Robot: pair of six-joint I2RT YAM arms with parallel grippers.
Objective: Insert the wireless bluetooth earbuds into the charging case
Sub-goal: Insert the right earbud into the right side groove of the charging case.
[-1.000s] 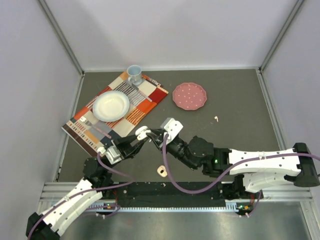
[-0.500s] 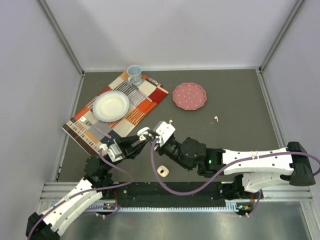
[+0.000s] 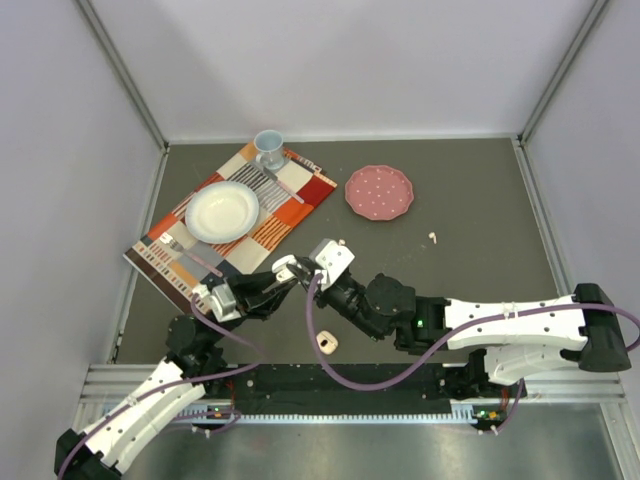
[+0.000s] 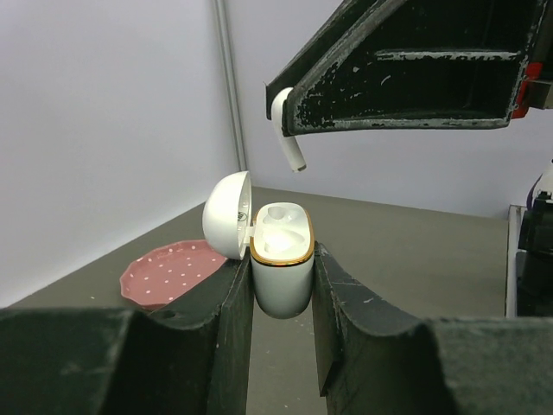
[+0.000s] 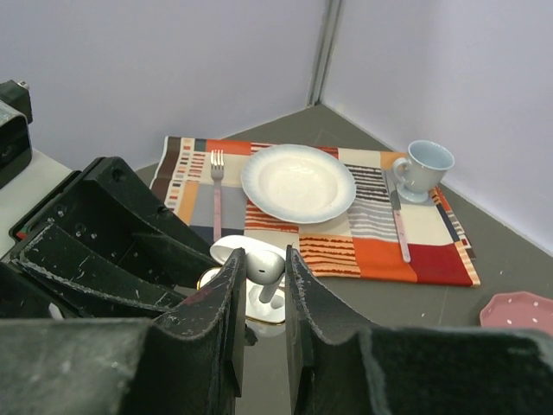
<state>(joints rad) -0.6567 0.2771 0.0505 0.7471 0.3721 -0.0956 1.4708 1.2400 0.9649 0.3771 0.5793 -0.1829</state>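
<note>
left claw [image 4: 282,270] grips open charging case [image 4: 280,242], lid left | right claw [image 4: 298,108] holds earbud [image 4: 288,145] just above, stem down

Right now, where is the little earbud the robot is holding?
In the left wrist view the earbud hangs in the right gripper just above the open charging case held by the left gripper.

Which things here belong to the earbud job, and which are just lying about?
Job: open charging case in left pincer; earbud in right pincer; loose earbud on table; small peach item, possibly another case.
Lying about: placemat, white plate, blue cup, fork, knife, pink dish.
</note>
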